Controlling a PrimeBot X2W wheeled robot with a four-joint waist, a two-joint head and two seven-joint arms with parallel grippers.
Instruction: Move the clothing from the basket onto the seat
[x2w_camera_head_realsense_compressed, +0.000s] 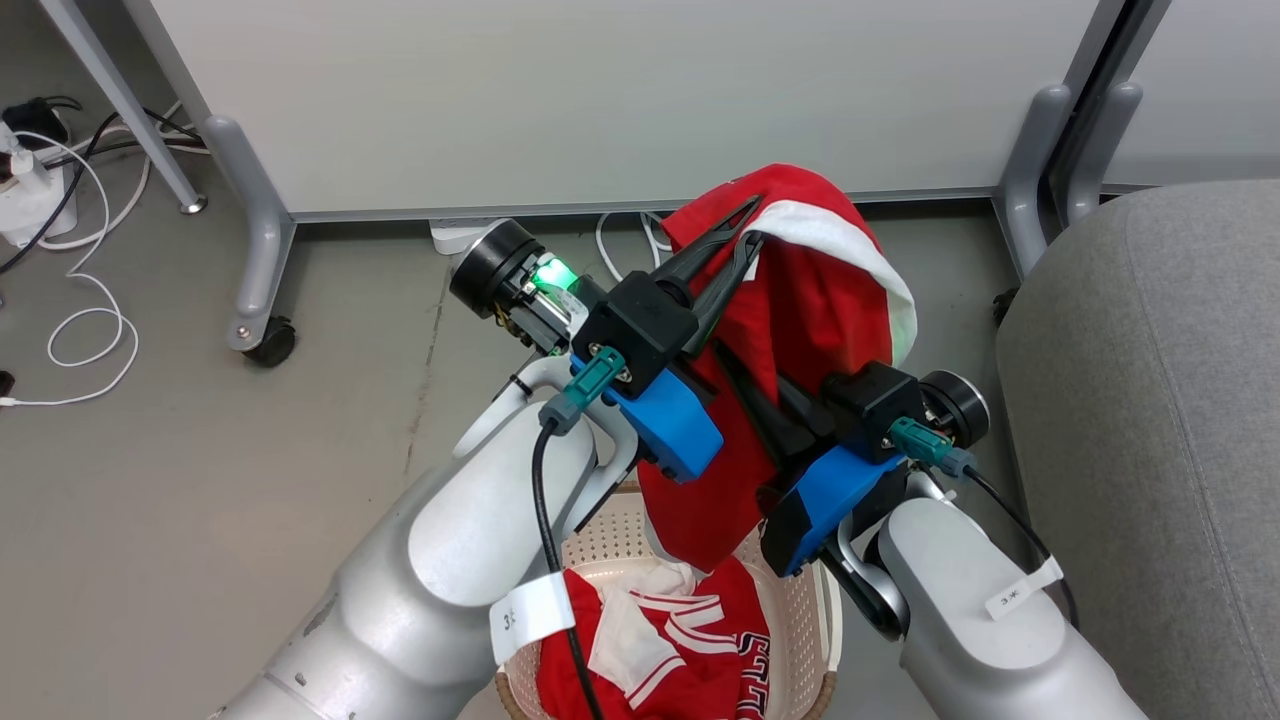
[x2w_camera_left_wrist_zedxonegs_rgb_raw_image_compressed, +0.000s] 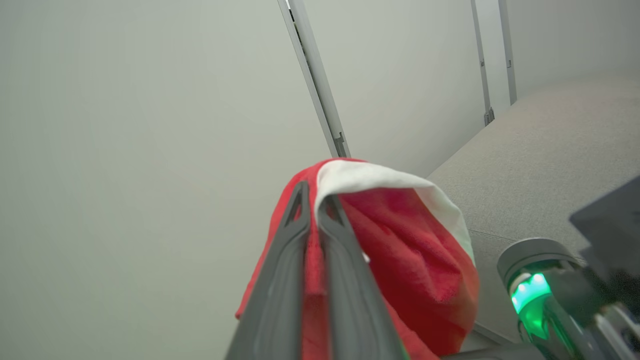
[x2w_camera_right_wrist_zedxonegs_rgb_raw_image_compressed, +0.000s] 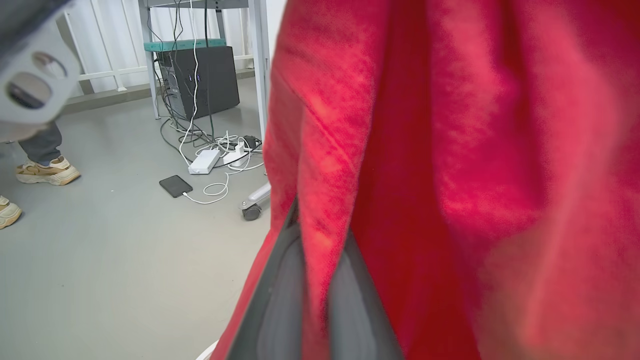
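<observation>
A plain red garment (x2w_camera_head_realsense_compressed: 800, 300) with a white edge hangs in the air above the basket (x2w_camera_head_realsense_compressed: 800, 600). My left gripper (x2w_camera_head_realsense_compressed: 752, 225) is shut on its top fold. The left wrist view shows that same pinch, with the left gripper (x2w_camera_left_wrist_zedxonegs_rgb_raw_image_compressed: 314, 197) holding the garment (x2w_camera_left_wrist_zedxonegs_rgb_raw_image_compressed: 410, 260). Lower down, my right gripper (x2w_camera_head_realsense_compressed: 728, 358) is shut on the same cloth from the right. In the right wrist view red fabric (x2w_camera_right_wrist_zedxonegs_rgb_raw_image_compressed: 450, 175) sits between the fingers of the right gripper (x2w_camera_right_wrist_zedxonegs_rgb_raw_image_compressed: 320, 235). A striped red jersey (x2w_camera_head_realsense_compressed: 680, 640) lies in the basket. The grey seat (x2w_camera_head_realsense_compressed: 1150, 400) is to the right.
A white partition (x2w_camera_head_realsense_compressed: 600, 100) on grey wheeled feet (x2w_camera_head_realsense_compressed: 255, 260) stands behind the basket, with cables and a power strip (x2w_camera_head_realsense_compressed: 30, 200) on the floor at the left. The right wrist view shows a person's shoes (x2w_camera_right_wrist_zedxonegs_rgb_raw_image_compressed: 45, 170), a phone (x2w_camera_right_wrist_zedxonegs_rgb_raw_image_compressed: 175, 185) and a computer tower (x2w_camera_right_wrist_zedxonegs_rgb_raw_image_compressed: 200, 80).
</observation>
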